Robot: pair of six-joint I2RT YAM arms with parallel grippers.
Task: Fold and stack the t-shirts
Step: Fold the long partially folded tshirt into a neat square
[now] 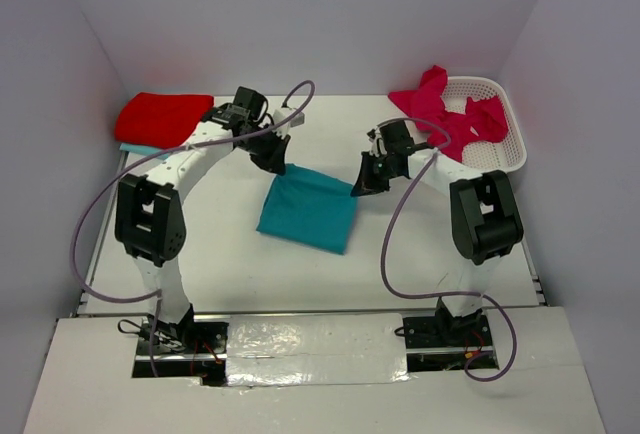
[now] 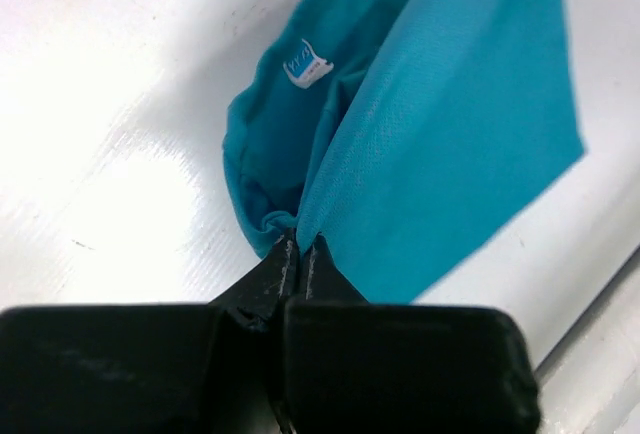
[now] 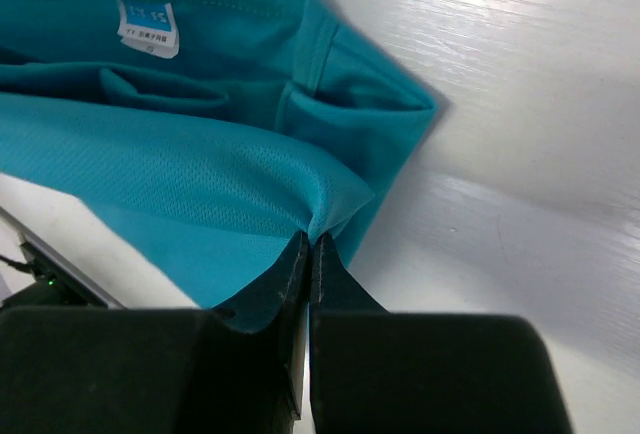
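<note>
**On the white table, two grippers pinch one teal shirt**

Near the middle of the table (image 1: 230, 264) lies a teal t-shirt (image 1: 308, 209). It is folded into a neat shape with four sides, and its near part lies flat.

At its far left corner, the left gripper (image 2: 300, 249) has its two black fingers pressed together on a bit of the cloth. The right gripper (image 3: 311, 246) pinches the far right corner the same way, fingers tight on the fabric. Both corners look pulled up a little. Between the layers the inside of the shirt shows, with a small white tag (image 2: 307, 62).

Far back on the left sits a folded red t-shirt (image 1: 160, 117). A strip of teal cloth (image 1: 135, 148) peeks out from under its near edge.

Far back on the right stands a white basket (image 1: 505, 149). Crumpled pink t-shirts (image 1: 440, 109) lie in it, and some of the pink cloth hangs over its left rim.
</note>
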